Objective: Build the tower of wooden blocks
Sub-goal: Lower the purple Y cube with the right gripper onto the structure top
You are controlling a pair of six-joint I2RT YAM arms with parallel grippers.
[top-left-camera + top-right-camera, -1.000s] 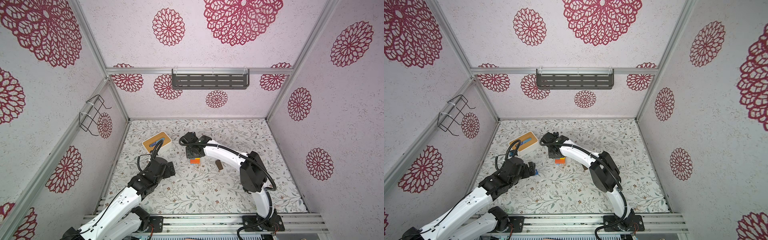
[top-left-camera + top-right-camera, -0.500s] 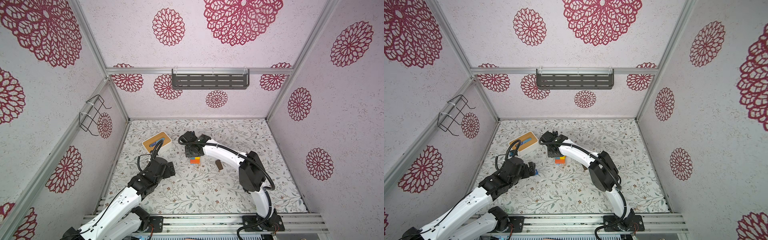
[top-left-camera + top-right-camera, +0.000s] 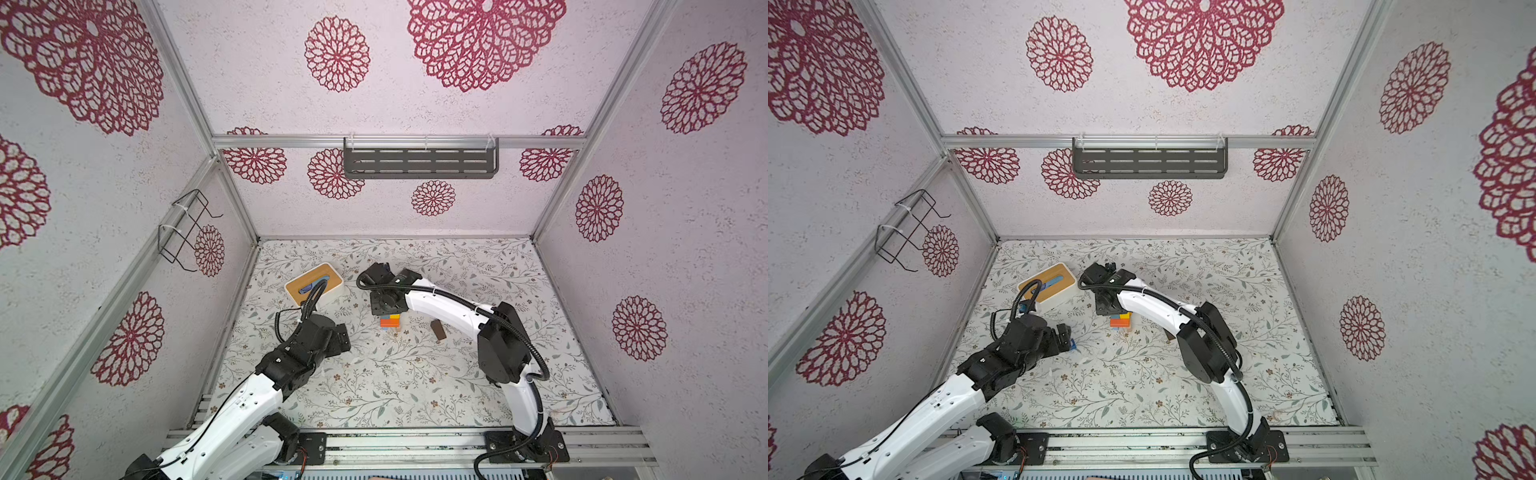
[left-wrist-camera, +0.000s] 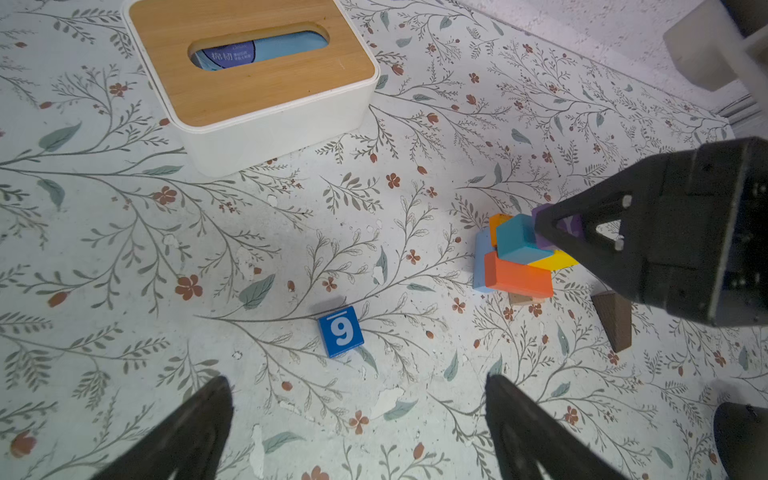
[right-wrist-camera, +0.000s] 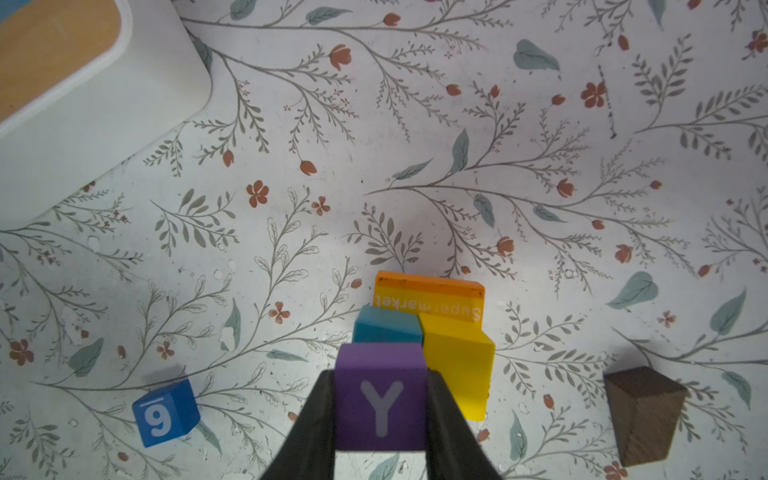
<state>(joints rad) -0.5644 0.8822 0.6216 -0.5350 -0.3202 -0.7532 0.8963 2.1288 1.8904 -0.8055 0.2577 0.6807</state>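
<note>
Right hand is closed partway on the purple "Y" cube, one finger on each side face, the letter face toward the wrist camera. It holds the cube at the top of the tower, which sits directly under this hand in both top views. Can't tell whether the cube is resting on the stack or just above it. Visible tower layers: light blue bar at the base, orange bar, teal block, yellow block, and an orange block printed "Supermarket" on the far side from the hand. The layers are skewed, not squared up. Left hand is wide open and empty, well above the surface. The blue "9" cube lies loose just ahead of its fingertips, roughly centred between them and not touched. The tower stands farther out from the left hand, toward the right arm. The dark brown block lies alone near the tower, on the right hand's outer side. The white box with wooden lid sits beyond the left hand, well apart from the blocks.
</note>
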